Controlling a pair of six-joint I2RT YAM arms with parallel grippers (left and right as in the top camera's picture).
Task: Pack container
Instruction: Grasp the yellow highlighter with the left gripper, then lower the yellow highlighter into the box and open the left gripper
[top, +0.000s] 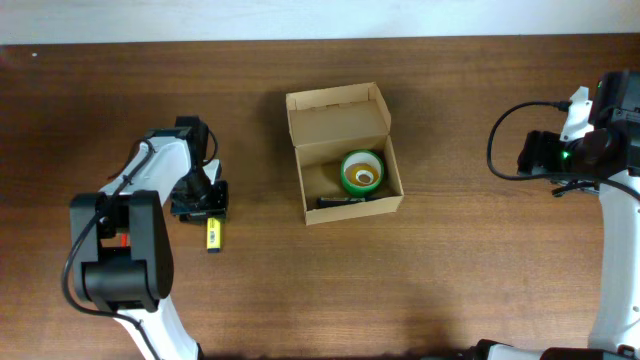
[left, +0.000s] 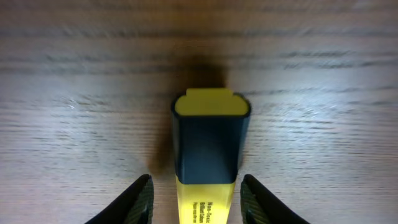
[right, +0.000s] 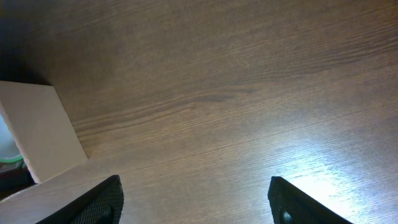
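The tan cardboard container (top: 345, 150) stands open at the table's middle, its flap lid up at the back. Inside lie a green tape roll (top: 361, 171) and a dark pen (top: 345, 200). A yellow highlighter with a dark cap (top: 213, 234) lies on the table left of the container; it also shows in the left wrist view (left: 208, 149). My left gripper (left: 196, 202) is open, low over the table, with its fingers either side of the highlighter's yellow body and gaps on both sides. My right gripper (right: 196, 202) is wide open and empty over bare table at the far right.
The container's wall (right: 40, 134) shows at the left edge of the right wrist view. The table (top: 450, 280) is dark brown wood. A black cable loops beside the right arm (top: 505, 140).
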